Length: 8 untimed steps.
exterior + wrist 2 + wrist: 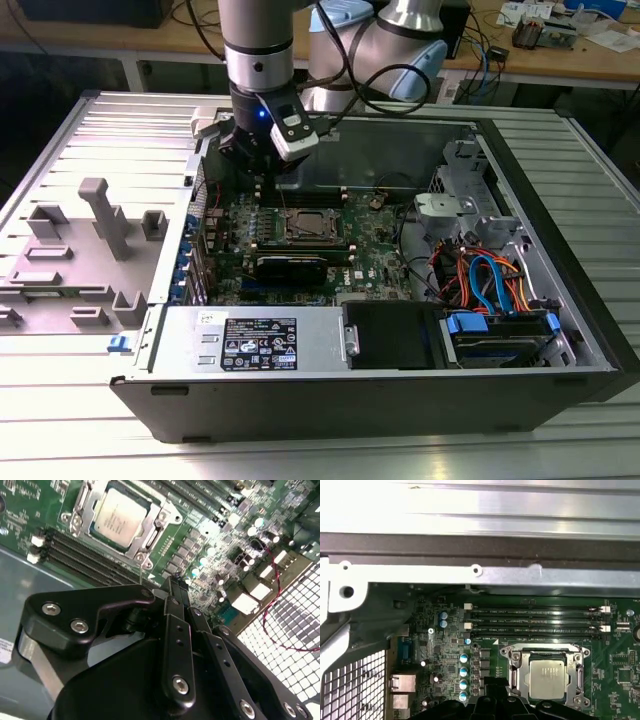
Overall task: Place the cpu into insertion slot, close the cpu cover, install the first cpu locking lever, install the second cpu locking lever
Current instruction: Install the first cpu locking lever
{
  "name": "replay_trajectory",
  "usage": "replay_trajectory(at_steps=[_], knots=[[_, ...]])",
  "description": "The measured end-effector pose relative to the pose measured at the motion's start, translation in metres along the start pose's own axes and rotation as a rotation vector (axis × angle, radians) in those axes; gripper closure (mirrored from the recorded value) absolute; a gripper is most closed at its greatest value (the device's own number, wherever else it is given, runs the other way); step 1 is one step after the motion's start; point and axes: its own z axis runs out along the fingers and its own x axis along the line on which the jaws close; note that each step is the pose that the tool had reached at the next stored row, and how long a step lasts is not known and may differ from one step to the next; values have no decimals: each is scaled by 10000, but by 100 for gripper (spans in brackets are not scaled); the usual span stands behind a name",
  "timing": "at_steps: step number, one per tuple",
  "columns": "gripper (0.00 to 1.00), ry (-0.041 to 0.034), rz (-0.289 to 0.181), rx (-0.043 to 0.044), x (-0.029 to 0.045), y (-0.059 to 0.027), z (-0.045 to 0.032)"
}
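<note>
One cpu [120,517] lies flat mid-way across the board [25,510], the cover [84,511] down around it, apparently to pin it. The gripper [175,586], pinched together on nothing, hovers nearer the board's port edge.

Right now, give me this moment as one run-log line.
cpu: seated | cpu cover: down over cpu | gripper: jaws shut, empty, above motherboard

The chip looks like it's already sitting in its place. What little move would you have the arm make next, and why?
Probably a short sideways shift of the gripper toward the cpu cover. The cpu lies seated with the cover down around it, and the gripper, shut and empty, hangs over the green board beside it. Whether the cover is locked down, I cannot tell.
</note>
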Motion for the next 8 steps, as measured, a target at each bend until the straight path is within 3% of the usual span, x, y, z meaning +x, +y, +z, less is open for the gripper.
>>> replay_trajectory(at_steps=[4,6,8], knots=[[89,4,-145,-6,5,54,3],[89,9,-159,-7,-1,151,5],[89,20,-159,-7,-73,164,8]])
